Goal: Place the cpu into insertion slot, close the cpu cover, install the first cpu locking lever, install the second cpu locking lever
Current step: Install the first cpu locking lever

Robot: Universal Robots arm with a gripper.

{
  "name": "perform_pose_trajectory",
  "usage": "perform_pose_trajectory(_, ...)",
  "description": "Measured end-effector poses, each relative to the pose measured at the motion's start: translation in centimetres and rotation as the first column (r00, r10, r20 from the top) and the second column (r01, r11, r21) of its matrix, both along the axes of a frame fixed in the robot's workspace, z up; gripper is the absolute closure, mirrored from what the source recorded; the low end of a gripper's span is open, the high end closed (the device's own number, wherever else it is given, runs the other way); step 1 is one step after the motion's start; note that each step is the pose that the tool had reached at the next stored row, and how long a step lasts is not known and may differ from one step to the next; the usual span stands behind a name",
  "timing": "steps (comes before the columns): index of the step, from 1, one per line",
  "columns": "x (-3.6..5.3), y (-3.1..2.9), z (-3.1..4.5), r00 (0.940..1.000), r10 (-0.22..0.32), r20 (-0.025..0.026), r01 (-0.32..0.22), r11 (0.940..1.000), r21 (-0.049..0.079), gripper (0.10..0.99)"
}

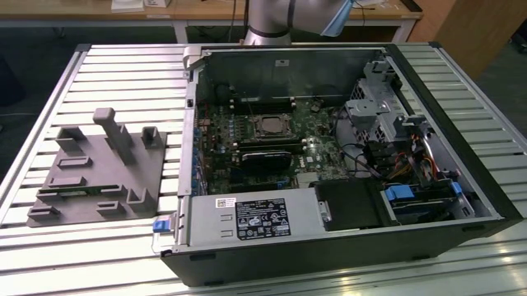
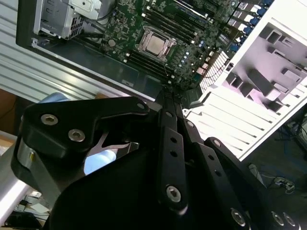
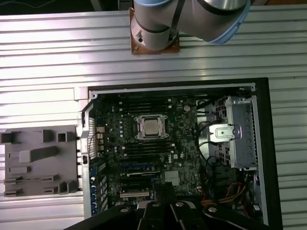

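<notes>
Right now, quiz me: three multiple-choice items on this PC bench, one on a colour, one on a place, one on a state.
1. Colour of the tray on the table? A grey; B red; C green.
2. Where is the chip? A on the tray; B in the socket on the board; C on the table.
3. The computer case is: A shut; B standing upright; C open, lying on its side.

Answers: 1 A, it looks plain grey in the exterior view. 2 B, the silver square sits inside the socket. 3 C, the board shows from above.
</notes>
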State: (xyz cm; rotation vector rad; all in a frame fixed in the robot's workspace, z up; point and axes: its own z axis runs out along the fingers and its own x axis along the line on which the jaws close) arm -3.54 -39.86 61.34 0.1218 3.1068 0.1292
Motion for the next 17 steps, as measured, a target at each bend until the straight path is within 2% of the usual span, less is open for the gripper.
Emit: perform_pose_trajectory(17, 0.00, -1.37, -3.08, 1.0000, 0.000, -0.0001, 0.000, 1.0000, 0.000, 0.980)
